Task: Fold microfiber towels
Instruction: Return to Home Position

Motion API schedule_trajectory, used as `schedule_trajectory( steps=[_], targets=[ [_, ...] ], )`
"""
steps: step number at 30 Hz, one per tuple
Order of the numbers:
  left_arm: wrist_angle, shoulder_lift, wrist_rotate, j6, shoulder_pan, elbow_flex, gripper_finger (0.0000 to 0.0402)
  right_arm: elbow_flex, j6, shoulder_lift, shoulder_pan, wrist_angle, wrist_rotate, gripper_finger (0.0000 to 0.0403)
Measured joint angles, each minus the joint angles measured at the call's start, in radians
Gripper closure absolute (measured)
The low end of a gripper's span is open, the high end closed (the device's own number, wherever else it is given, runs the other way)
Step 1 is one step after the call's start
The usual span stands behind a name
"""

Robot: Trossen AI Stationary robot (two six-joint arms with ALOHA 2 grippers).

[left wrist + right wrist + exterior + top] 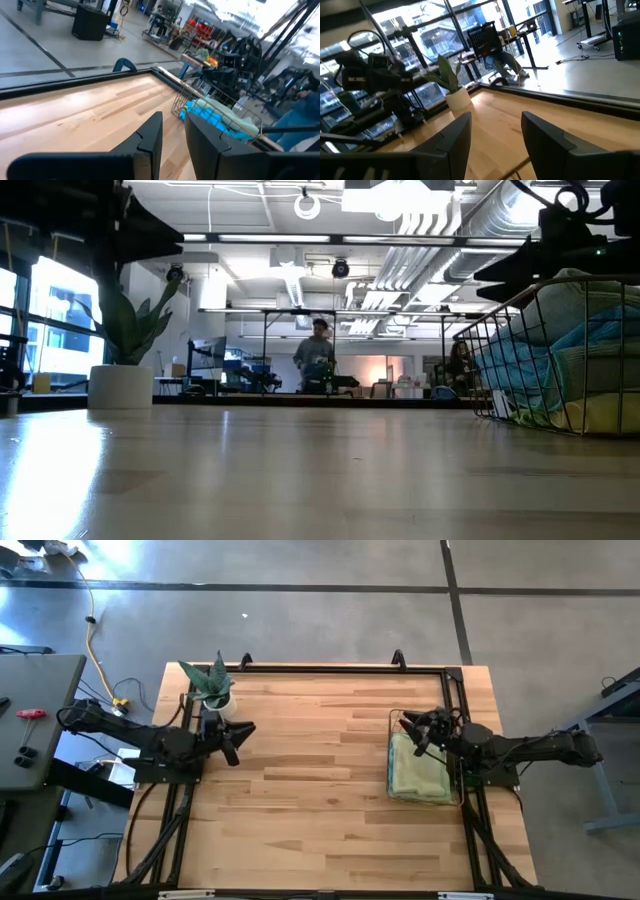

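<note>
Folding progress: you may judge the job all but finished. Every one of the towels [420, 778] in view lies folded in the basket [391, 755], and none shows on the bare wood of the tabletop [320, 810].
Towels, high view: a pale green cloth lies on top of a flat stack that fills the basket, at the right side of the tabletop.
Towels, low view: light blue and yellow layers show through the wire. You cannot count the stack from any view.
Left pincer [174, 122]: it is held above the left part of the tabletop, just beside the plant [212, 688] and well apart from the basket. Its fingers stand a narrow gap apart with nothing between them.
Right pincer [496, 120]: it hangs over the far end of the basket, above the stack and, as far as the low view shows, clear of the cloth. Its fingers stand part open and hold nothing.
Plant: it is upright near the far left corner and plays no part in the folding.
Left to do: by these views, only drawing both arms back to rest, since no cloth waits to be folded or stacked.
Caution: the right pincer sits close above the wire rim, so you would do well to raise it clear before swinging it away.
</note>
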Motion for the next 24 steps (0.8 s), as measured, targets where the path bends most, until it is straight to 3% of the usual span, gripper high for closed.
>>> schedule_trajectory(
  steps=[5, 10, 24],
  targets=[
    [0.109, -0.001, -0.028, 0.0, 0.0, -0.072, 0.0328, 0.0, 0.029, 0.0, 0.0, -0.058, 0.0, 0.0236],
    [0.115, -0.003, -0.065, -0.004, 0.0, -0.117, 0.0328, 0.0, 0.087, 0.0, 0.0, -0.117, 0.001, 0.0236],
    [0.113, -0.01, -0.005, -0.228, 0.0, -0.251, 0.0328, -0.001, 0.079, 0.0, 0.0, -0.148, 0.001, 0.0236]
  ],
)
